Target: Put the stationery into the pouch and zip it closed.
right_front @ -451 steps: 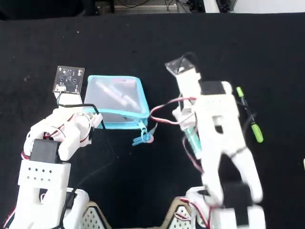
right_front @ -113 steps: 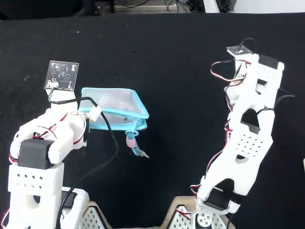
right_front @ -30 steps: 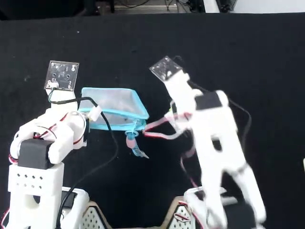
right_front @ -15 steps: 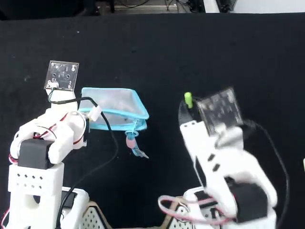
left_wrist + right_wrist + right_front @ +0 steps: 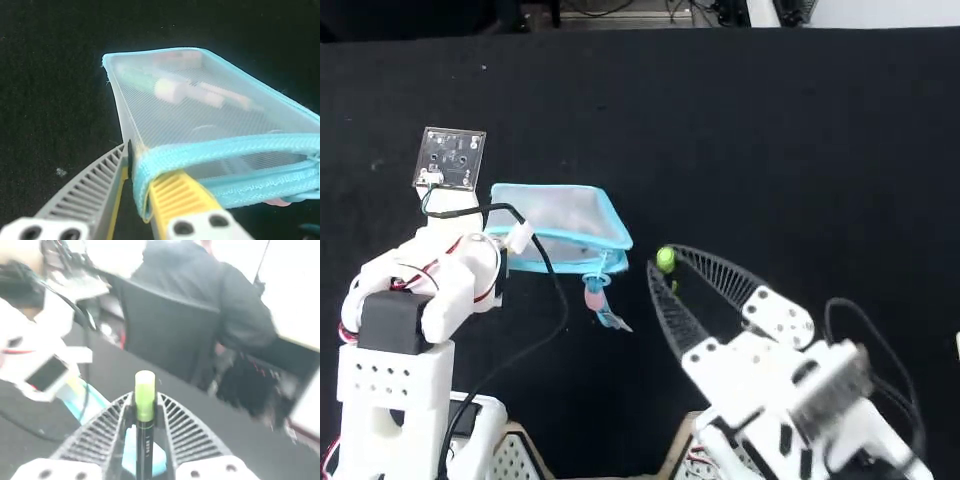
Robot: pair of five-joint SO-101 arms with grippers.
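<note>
Black table (image 5: 770, 120) underneath; blue-edged mesh pouch (image 5: 565, 228) held up zip-open, pens (image 5: 185, 90) inside, zip pull (image 5: 595, 295) trailing off its near corner. Left gripper (image 5: 134, 167) clamped on the pouch's end rim, arm folded low behind it. Right gripper (image 5: 145, 401) pinching a green-capped pen (image 5: 665, 259), cap past the fingertips, near the zip corner, apart from it.

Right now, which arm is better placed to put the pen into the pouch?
The right, I'd say. The right gripper holds the green-capped pen close to the pouch, while the left gripper is clamped on the pouch's edge.
</note>
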